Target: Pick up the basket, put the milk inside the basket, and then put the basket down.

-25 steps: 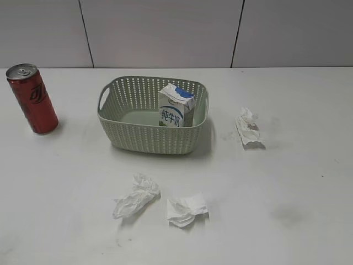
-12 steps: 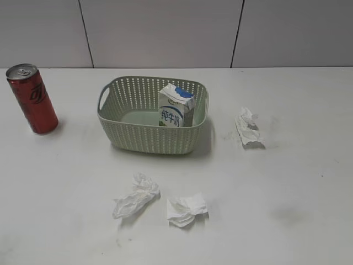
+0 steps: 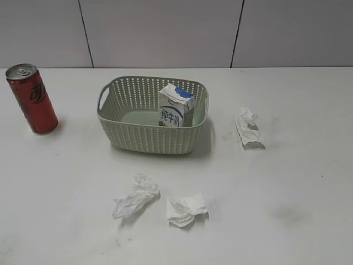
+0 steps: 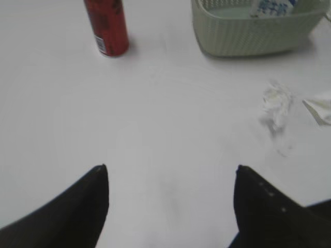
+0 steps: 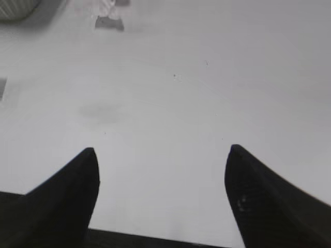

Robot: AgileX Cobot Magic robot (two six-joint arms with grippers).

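Note:
The pale green basket (image 3: 138, 135) rests on the white table, back centre. The milk carton (image 3: 176, 106) stands upright inside it, at its right side. In the left wrist view the basket (image 4: 243, 33) shows at the top right with the milk (image 4: 271, 7) just visible in it. My left gripper (image 4: 170, 168) is open and empty, high over bare table, well short of the basket. My right gripper (image 5: 161, 149) is open and empty over bare table; only a corner of the basket (image 5: 15, 8) shows at its top left. Neither gripper appears in the exterior view.
A red soda can (image 3: 32, 98) stands at the back left, also in the left wrist view (image 4: 107, 26). Crumpled tissues lie right of the basket (image 3: 247, 127) and in front of it (image 3: 136, 195), (image 3: 186, 210). A grey wall runs behind the table.

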